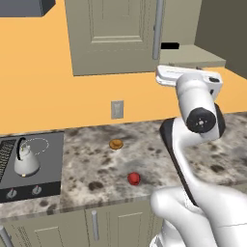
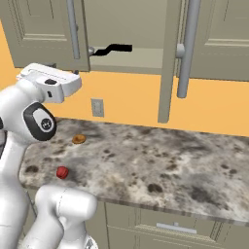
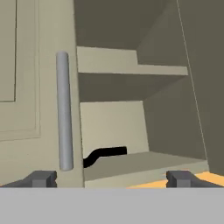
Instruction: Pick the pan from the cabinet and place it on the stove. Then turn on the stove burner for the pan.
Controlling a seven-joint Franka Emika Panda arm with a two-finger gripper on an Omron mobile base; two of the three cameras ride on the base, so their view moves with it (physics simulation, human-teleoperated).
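Note:
The cabinet stands with its right door open and its left door closed. Of the pan only the long black handle shows, lying on the lower shelf and poking out from behind the closed door; it is also seen as the handle and the handle. My gripper is open, level with that shelf's front edge and a short way out from it, with nothing between its fingers. The stove lies at the counter's left end with a small silver kettle on it.
The closed door's vertical bar handle is just left of the pan handle. An open cabinet door juts out over the counter. A red ball-like item and a brown round item lie on the marbled counter. Stove knobs face the front.

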